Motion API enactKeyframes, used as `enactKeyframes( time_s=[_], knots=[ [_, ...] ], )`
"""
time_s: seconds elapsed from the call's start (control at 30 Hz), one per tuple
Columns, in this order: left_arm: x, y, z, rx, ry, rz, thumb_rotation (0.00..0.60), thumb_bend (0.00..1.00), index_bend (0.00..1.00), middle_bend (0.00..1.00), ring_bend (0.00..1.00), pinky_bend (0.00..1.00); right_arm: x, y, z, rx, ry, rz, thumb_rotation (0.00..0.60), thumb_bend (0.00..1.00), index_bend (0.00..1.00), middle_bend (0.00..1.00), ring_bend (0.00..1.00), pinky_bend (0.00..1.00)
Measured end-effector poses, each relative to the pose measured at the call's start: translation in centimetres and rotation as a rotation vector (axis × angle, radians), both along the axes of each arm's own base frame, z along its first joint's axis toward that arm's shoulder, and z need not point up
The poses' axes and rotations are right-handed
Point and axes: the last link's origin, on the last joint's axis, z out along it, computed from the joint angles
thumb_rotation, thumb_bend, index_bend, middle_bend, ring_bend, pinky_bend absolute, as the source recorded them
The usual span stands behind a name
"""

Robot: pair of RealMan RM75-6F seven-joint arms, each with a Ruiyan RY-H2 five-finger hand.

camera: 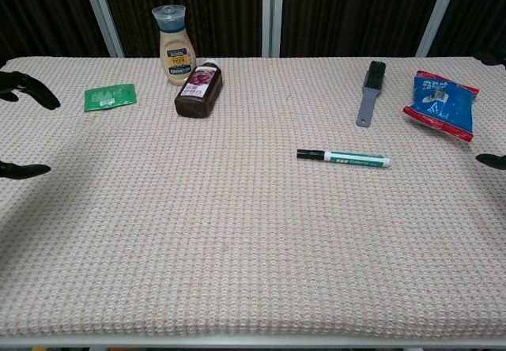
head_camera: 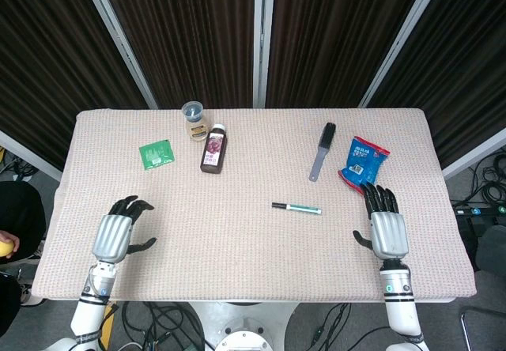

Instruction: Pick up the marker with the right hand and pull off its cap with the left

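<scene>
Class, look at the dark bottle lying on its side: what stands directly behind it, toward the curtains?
Behind the dark bottle stands an upright cream-coloured bottle with a grey cap. Its lower right corner is covered by the dark bottle in the chest view, so whether they touch cannot be told.

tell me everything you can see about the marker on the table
The marker is a slim pen with a white barrel bearing a green label band, and a black cap, still on, at its end toward the robot's left. It looks like plastic. It lies flat on the woven table cover, roughly crosswise, right of centre, nearer the right robot hand than the left robot hand. Nothing touches it but the cover; both hands are empty and apart from it.
</scene>
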Motion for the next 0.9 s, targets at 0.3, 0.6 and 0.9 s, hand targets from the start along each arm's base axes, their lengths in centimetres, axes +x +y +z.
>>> enactKeyframes(
  time_s=[0.3,0.6,0.9],
  knots=[
    [0.1,-0.3,0.1,-0.009,-0.018,0.007,0.6,0.05,0.32,0.29,0.16,0.22,1.3,-0.7,-0.2,0.028,0.023,0.031,0.6,0.07,0.15,0.15,0.0,0.06],
    [0.2,-0.4,0.1,-0.018,-0.037,-0.007,0.6,0.05,0.32,0.29,0.16,0.22,3.4,-4.1,-1.6,0.069,0.146,0.007,0.6,0.11,0.33,0.36,0.1,0.0],
    [-0.3,-0.3,-0.3,-0.024,-0.061,-0.001,0.6,0.05,0.32,0.29,0.16,0.21,6.9,-6.8,-7.5,0.18,0.274,0.013,0.6,0.14,0.37,0.39,0.13,0.0]
  ],
)
